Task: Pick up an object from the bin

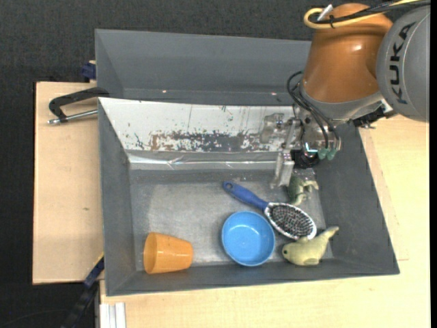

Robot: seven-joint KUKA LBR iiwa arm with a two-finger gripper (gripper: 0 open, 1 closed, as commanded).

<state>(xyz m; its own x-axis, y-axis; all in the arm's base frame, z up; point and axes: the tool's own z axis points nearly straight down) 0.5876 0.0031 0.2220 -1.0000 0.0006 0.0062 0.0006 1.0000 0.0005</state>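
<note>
Near wall of the bin (113, 197), left to right: an orange cup (167, 253) on its side in the near-left corner, mouth towards the left wall. A blue bowl (248, 239) sits upright about mid-way along the near wall. An olive-yellow toy (307, 250), roughly duck-shaped, lies towards the near-right corner. The cup is well apart from the bowl, and the toy lies just beside the bowl's right edge.

One row further in: a hairbrush (273, 210) with a blue handle and a white oval head of dark bristles. The head lies just beyond the bowl and the toy, close to both; contact cannot be confirmed. The long axis runs diagonally, with the handle end pointing far-left towards the middle of the floor and the head near-right.

Further in again: my gripper (295, 183), coming in from the right side of the bin and hanging over the floor just beyond the brush head. Whether it is spread or pressed together I cannot tell from this angle. I see nothing held in it.

Far half of the floor: a grey-green toy and the brush's blue handle. Far side: a worn white panel.

Judgement: the grey-green toy is the nearest thing to my gripper, with the hairbrush lying just towards the near wall from it, head end closest. The handle is the narrow part and lies off to my left. A grasp would want the jaws set across that diagonal axis, not along it. The bowl and toy crowd the head end, so the handle side looks the freer approach.
</note>
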